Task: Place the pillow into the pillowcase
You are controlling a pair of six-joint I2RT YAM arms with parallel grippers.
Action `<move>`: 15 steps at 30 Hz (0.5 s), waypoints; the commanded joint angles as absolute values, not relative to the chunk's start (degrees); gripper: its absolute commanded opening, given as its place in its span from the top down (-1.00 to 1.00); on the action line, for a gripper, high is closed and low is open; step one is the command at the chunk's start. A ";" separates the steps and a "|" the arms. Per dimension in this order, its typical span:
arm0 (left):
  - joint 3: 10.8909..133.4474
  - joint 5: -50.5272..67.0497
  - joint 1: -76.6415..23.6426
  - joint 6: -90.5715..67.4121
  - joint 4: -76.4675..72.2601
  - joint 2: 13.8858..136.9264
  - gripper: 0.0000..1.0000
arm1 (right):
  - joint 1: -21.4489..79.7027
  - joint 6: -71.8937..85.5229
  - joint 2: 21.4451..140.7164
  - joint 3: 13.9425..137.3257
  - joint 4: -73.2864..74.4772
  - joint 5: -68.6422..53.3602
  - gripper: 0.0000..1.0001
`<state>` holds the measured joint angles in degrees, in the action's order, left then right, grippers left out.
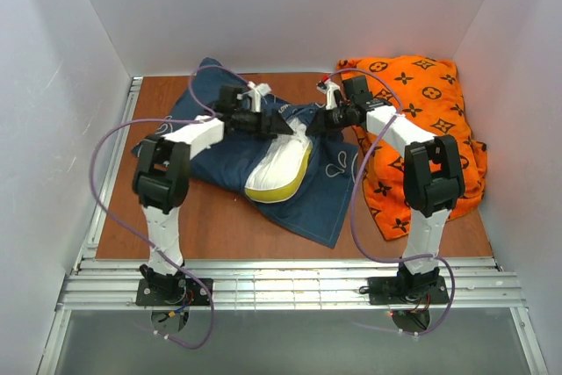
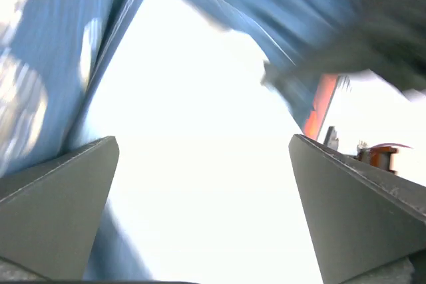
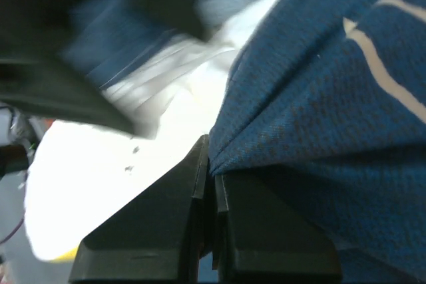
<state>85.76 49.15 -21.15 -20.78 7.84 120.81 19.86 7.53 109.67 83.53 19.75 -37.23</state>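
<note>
- Status: partly done, by my read. Pillow [image 1: 277, 173] lies diagonally on the pillowcase [image 1: 307, 208] mid-table [image 1: 219, 234], with its far end at the case mouth between the two grippers.
- The near end with the yellow band is fully exposed in the top view. Most of the pillow's length is outside the case.
- Left gripper [image 2: 203, 139]: jaws wide open, holding nothing. White pillow fills the gap between the fingers, and blue fabric sits above and to the left of it. The wrist view is blurred, so I can't tell if a finger touches the cloth.
- Right gripper [image 3: 210, 164]: jaws fully closed. A fold of case fabric runs right into the tips, so it looks pinched on the mouth edge. The pillow shows just left of that fold.
- So one side of the mouth is held and the other side is free.
- How deep the far end sits inside is not visible. The grippers and fabric cover that spot from above.
- Left to do: get a hold on the free side of the mouth, pull the case down over the exposed length, and cover the yellow-banded end.
- Risk: with one edge free, the mouth can sag shut over the pillow end.
- Orange cushion [image 1: 421, 103] sits far right, apart from the case, and isn't involved.
</note>
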 commanded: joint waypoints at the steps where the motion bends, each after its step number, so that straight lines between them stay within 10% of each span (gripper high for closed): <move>1: 83.59 48.88 -14.95 -16.28 12.78 105.40 -0.96 | 18.11 4.84 114.25 90.78 18.90 -33.48 0.97; 9: 74.82 26.23 -18.36 8.68 31.02 91.24 -0.96 | 21.00 4.22 126.82 113.18 20.13 -34.28 0.89; 15: 73.74 8.12 -32.15 14.94 27.97 92.89 -0.96 | 20.83 5.53 119.99 106.38 21.53 -34.98 -0.30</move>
